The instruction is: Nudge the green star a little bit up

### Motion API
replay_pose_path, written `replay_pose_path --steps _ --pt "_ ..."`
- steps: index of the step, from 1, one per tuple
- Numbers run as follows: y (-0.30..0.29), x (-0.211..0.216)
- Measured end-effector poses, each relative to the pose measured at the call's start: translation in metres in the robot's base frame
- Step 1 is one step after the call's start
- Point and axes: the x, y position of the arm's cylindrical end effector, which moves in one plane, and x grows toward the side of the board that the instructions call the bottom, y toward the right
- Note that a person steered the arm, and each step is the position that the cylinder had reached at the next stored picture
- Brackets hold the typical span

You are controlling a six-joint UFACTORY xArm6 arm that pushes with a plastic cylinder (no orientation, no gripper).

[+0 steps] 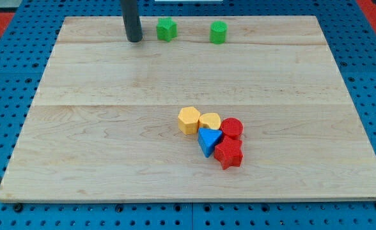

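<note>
My tip (134, 39) rests on the wooden counter (111, 140) near the view's top edge, left of centre. No jaws on this rig, just the straight dark rod, so there is no opening to report. Green star (167, 29) sits just to the view's right of my tip, close but apart, slightly nearer the top edge. Green cylinder (219, 32) lies farther right along the same row, well apart from the star. Far below and right of my tip, a tight cluster: yellow hexagon (188, 120) touching a second yellow block (210, 121), red cylinder (232, 128) beside that, blue triangle (207, 141) beneath, red star (229, 154) lowest.
</note>
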Motion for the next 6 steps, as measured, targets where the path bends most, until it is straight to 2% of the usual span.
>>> replay_pose_path --steps 1,2,4,5,6 --pt "0.002 0.007" --pt "0.035 0.012" --pt "0.045 -0.020" --pt "0.074 -0.034" --pt "0.071 -0.018"
